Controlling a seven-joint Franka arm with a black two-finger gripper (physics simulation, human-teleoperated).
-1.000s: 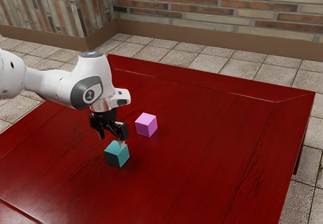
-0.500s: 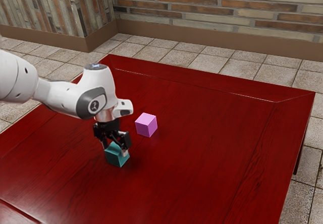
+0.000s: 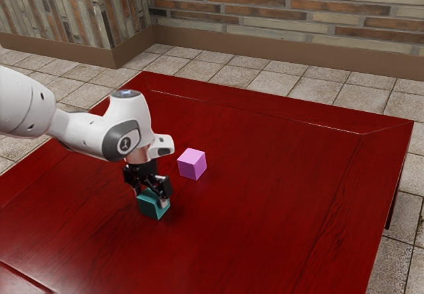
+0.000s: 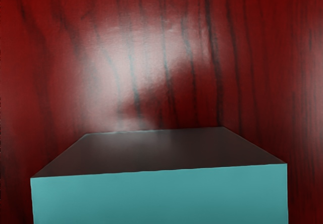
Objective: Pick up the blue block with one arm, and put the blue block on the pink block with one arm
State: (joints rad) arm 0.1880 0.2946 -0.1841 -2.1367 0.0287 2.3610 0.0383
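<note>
Nearest on the red table (image 3: 278,195), the blue block (image 3: 152,208) rested, not yet lifted; our gripper (image 3: 153,193) sat low over it, though we could not tell whether it gripped; beyond, nearby, the pink block (image 3: 191,163) stood bare, stacking undone.

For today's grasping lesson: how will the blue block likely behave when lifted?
The blue block looks rigid and flat-faced, so it probably won't roll or tip. Its smooth sides might slip under a weak squeeze.
</note>
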